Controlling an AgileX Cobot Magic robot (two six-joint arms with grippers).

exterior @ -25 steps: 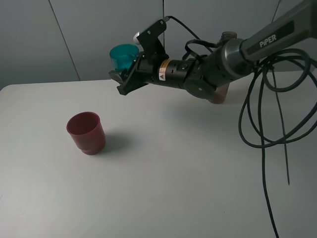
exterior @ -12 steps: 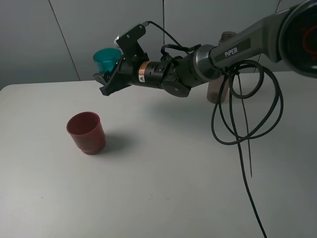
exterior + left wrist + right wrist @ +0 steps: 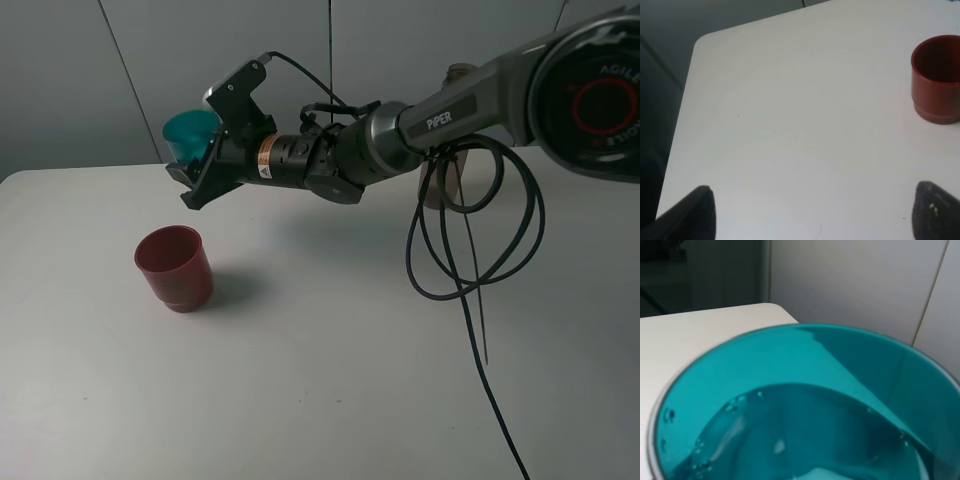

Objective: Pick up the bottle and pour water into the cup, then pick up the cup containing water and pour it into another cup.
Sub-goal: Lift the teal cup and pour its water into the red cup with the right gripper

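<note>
**Two cups, second pour about to begin**

Upper left of the high view: teal cup (image 3: 190, 135) clamped between the jaws of the right gripper (image 3: 198, 165), raised well clear of the table (image 3: 330, 390) and close to upright. Right wrist view: filled almost wholly by the same teal cup (image 3: 855, 355), with water (image 3: 805, 440) inside and small bubbles at the wall.

Left of centre in the high view: red cup (image 3: 175, 265) standing upright on the table, lower in the frame than the teal one and apart from it. Not possible to tell from this angle whether the teal lip sits over the red mouth.

Right edge of the left wrist view: red cup (image 3: 937, 85) again, seemingly empty. Along the bottom edge: left gripper (image 3: 815, 215) released, fingertips wide apart, nothing between them.

Upper right of the high view: bottle (image 3: 458, 75) upright behind the arm, partly hidden by it.

Judged stage: bottle pour done, cup-to-cup pour not yet started.

Judged hazards:
- Tipping before the lip is above the red mouth: water on the table.
- Tilting too fast: stream overshooting the far rim.
- Descending too low: contact with the light red cup, likely toppling it.
- Smooth, wet plastic under the jaws: possible slip during rotation.
- Hanging cables (image 3: 470, 250) close to the bottle: risk of snagging it.
</note>
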